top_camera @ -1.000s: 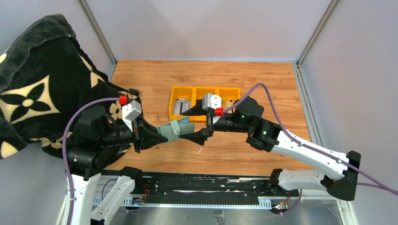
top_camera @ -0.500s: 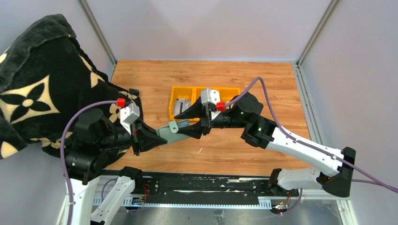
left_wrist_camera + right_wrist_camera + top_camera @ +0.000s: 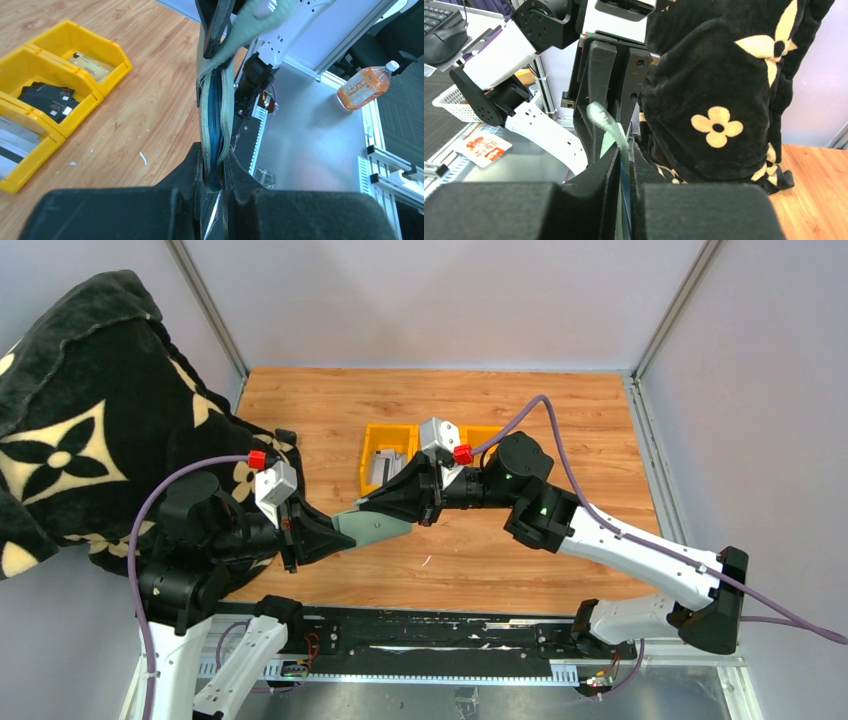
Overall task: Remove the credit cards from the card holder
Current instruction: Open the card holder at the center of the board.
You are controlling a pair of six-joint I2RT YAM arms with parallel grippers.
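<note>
**A:** Entry one, nearest: left end effector. State?

**B:** Closed tight on the holder, at its lower-left end. In the left wrist view both fingers press the flaps. The holder shows edge-on there, rising straight up the frame.

**A:** Holder, position?

**B:** Off the counter, centre of the overhead frame, spanning the gap between the two arms. Long axis runs lower left to upper right. Tab pinched between the right end effector's fingers, its tip poking out past them.

**A:** Entry two: right end effector.

**B:** Pinched shut on the holder's tab. It faces the left one tip to tip, fingers lying along the same axis. Both are in contact, so neither is nearer.

**A:** Contents?

**B:** A blue layer between the flaps. Card or lining, cannot tell. Pocket mouth hidden.

**A:** Farthest entry?

**B:** Tray, just beyond the right end effector, upper centre. The left wrist view shows a tan card in the tray's far compartment and grey cards in the near one.

**A:** Judgement for the coming move?

**B:** Anything drawn out would likely have to travel along that long axis, away from the left grip and toward upper right. The tray lies on that side.
</note>
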